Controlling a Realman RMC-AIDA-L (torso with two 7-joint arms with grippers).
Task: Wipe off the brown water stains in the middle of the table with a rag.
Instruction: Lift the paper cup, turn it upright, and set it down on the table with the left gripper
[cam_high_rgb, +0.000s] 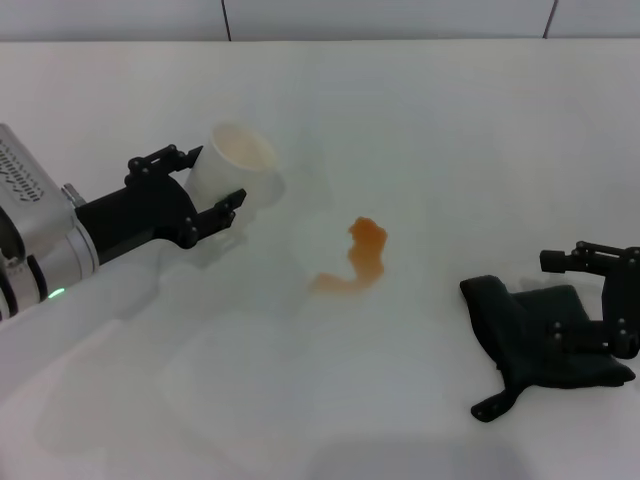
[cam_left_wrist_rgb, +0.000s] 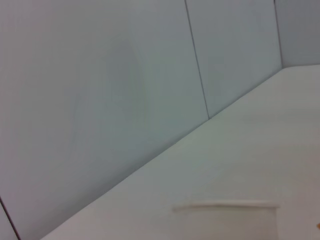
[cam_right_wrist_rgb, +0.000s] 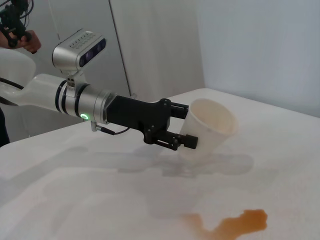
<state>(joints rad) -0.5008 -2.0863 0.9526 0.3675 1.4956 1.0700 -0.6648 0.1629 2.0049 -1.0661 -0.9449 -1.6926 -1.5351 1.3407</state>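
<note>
Surface: large plain white smooth table, orange-brown puddle of brown water stains mid-table, unwiped.
Right gripper: fingers spread over black wrinkly rag near right edge.
Left gripper: clamps white translucent plastic cup.

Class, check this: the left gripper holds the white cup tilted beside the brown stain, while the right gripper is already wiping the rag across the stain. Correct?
Not quite. The head view shows the right gripper at the rag, which lies apart from the brown stain, not on it. The left gripper does hold the white cup tilted.

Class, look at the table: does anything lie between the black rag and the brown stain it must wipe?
Nothing visible does. Bare table separates the rag from the brown water stains; the cup, in the left gripper, is beyond the stain.
</note>
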